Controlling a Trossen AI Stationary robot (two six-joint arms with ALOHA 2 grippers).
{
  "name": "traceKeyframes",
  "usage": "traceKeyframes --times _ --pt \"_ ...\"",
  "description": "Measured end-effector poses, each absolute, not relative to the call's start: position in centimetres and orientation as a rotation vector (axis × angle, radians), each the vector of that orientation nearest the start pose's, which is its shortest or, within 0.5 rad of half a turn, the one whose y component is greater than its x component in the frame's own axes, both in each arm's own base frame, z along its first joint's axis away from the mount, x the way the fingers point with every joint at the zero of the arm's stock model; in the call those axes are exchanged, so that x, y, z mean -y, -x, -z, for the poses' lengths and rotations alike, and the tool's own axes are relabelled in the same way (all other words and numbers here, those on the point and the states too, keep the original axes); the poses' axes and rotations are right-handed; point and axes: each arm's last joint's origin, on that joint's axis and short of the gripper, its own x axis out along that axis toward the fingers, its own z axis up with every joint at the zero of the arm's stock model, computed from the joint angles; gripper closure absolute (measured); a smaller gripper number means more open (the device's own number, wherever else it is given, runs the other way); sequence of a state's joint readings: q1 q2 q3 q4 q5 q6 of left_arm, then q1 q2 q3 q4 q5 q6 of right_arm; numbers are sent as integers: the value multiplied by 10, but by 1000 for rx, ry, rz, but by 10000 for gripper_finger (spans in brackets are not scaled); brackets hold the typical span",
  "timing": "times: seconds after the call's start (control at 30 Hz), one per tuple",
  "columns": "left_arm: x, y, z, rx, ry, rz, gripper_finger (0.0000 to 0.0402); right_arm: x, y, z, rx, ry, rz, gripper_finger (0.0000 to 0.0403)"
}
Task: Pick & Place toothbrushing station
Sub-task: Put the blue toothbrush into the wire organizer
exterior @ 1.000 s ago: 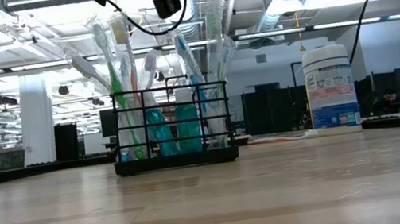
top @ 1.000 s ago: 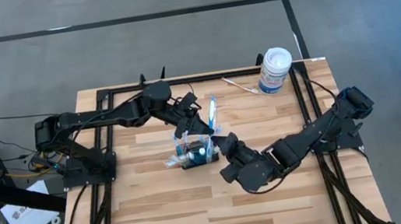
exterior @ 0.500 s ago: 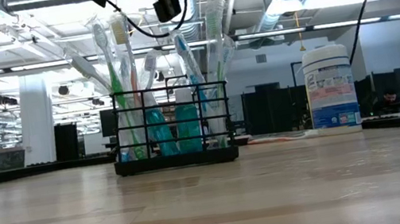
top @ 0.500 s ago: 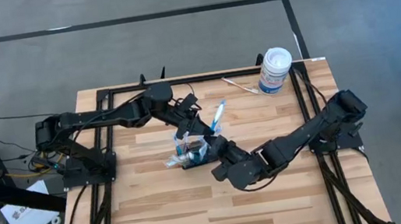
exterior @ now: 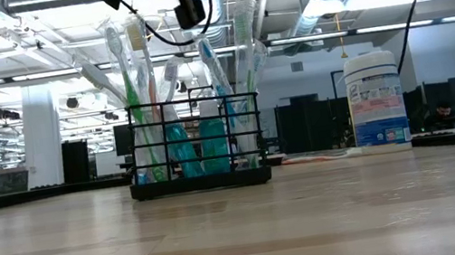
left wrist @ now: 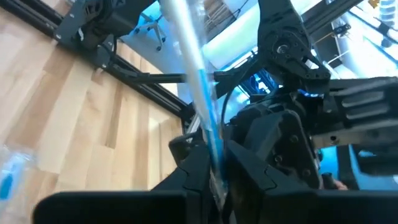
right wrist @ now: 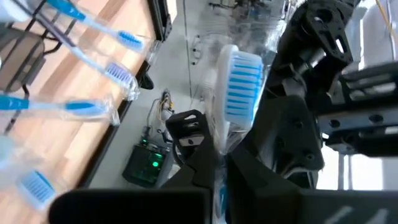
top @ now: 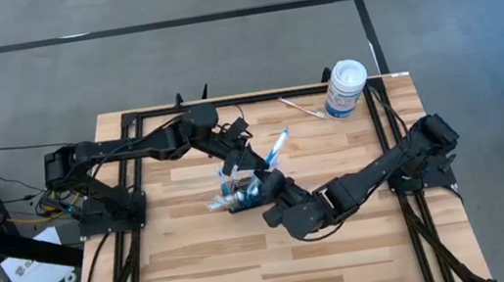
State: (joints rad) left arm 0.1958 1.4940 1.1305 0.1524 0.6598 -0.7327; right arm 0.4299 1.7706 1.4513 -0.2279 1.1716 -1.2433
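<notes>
Toothbrushing station (top: 243, 195), the small black mesh holder w/ compartments, sat near mid-table, a bit toward 12 o'clock from centre, upright on the wooden table (top: 212, 275) & packed w/ toothbrushes (exterior: 150, 103) leaning out at angles. Left gripper (top: 257, 160) hung just above the holder at approx 1 o'clock of it, fingers (left wrist: 199, 171) clamped on a blue-and-clear toothbrush (top: 277, 144) that tilted up toward 1 o'clock. Right gripper (top: 269, 182) came in from 4 o'clock, right beside the holder's 3 o'clock edge, fingers (right wrist: 202, 163) pinched tight on the same brush; its blue bristle head (right wrist: 241, 84) stood up past them in right wrist view. Both grippers nearly met over the holder. White canister (top: 344, 87) w/ red-blue label stood well apart at table's 1 o'clock corner, w/ a thin stick-like item (top: 301, 107) lying just beside it, at its 9 o'clock.
</notes>
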Motion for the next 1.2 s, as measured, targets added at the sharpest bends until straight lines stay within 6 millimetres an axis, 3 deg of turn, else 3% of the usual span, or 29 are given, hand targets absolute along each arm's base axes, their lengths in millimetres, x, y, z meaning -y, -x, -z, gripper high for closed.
traceKeyframes --times 0.27,0.57,0.73,0.9,1.2 --pt "-55 -335 -317 -328 728 372 324 -137 -364 -306 -781 1461 440 398" --pt "-62 -333 -323 -283 694 362 315 -125 -342 -336 -706 1268 494 398" --pt "-68 -327 -324 -293 677 385 315 -113 -319 -361 -622 1066 518 398" --pt "-66 -319 -335 -265 624 402 315 -94 -301 -377 -538 777 413 398" --pt "-49 -305 -346 -260 476 460 315 -63 -275 -366 -369 477 305 398"
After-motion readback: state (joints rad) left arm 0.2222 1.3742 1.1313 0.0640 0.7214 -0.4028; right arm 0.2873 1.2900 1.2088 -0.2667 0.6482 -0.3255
